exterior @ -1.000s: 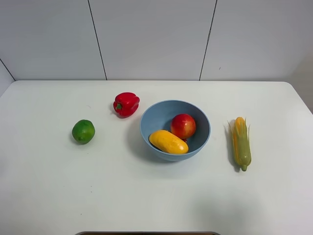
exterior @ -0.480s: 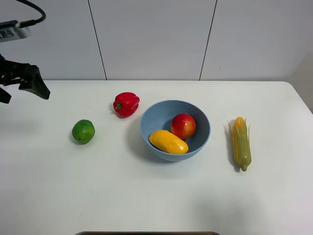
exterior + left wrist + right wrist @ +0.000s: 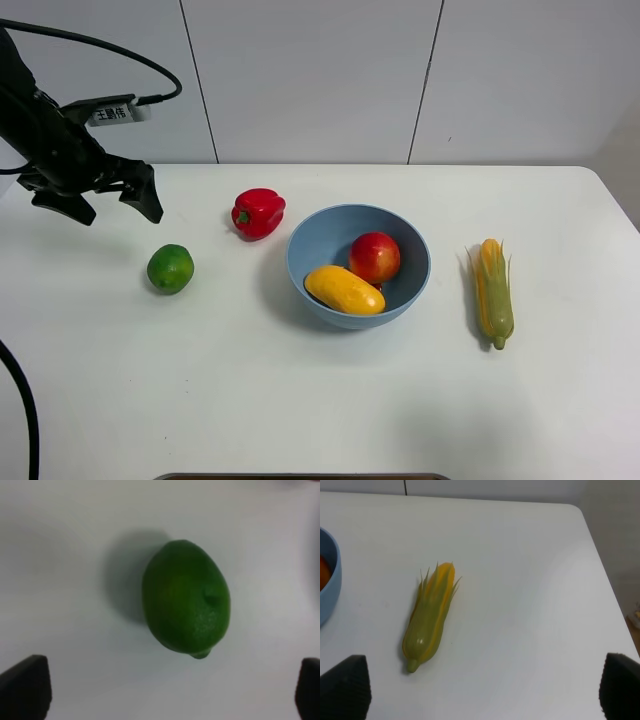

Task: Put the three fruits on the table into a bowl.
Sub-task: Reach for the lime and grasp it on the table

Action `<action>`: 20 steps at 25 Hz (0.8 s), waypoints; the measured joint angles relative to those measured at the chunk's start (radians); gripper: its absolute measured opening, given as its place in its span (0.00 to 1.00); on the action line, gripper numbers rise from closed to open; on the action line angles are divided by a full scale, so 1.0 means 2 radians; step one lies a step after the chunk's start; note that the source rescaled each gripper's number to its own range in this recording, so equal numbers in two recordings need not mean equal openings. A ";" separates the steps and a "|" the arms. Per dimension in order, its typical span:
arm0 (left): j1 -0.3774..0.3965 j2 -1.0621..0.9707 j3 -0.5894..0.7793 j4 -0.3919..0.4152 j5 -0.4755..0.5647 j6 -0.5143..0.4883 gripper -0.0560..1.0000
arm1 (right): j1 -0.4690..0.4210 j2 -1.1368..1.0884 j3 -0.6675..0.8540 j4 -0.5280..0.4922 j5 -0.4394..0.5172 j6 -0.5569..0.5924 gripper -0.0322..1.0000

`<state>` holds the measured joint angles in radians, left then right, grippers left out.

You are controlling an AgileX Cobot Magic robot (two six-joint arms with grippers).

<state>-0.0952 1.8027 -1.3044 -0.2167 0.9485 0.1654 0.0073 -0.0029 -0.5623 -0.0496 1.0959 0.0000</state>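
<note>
Upper left in the high view, my left arm is cut off by the frame and its white label shows dark Chinese characters. My left tool hangs spread open and empty, just up-left of the lime on the desk. Mid-frame, mango and apple lie in the bowl; my right tool shows only two wide-apart tips.

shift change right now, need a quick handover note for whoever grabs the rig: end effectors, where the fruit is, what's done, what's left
Left end effector: open, empty, in the air near the lime, wrist camera looking down on it.
Right end effector: open, empty, out of the high view, facing the corn cob.
Done: mango and apple lie in the bowl.
Left: lime sits on the table, left of the bowl; it goes in. Pepper and corn stay out.
</note>
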 joint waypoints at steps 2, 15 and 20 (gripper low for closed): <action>-0.007 0.011 0.000 0.007 0.000 -0.009 1.00 | 0.000 0.000 0.000 0.000 0.000 0.000 0.79; -0.051 0.072 -0.001 0.027 -0.039 -0.019 1.00 | 0.000 0.000 0.000 0.000 0.000 0.000 0.79; -0.055 0.098 -0.001 0.030 -0.052 -0.019 1.00 | 0.000 0.000 0.000 0.000 0.000 0.000 0.79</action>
<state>-0.2060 1.9986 -1.3055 -0.1569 0.8438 0.1283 0.0073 -0.0029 -0.5623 -0.0496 1.0959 0.0000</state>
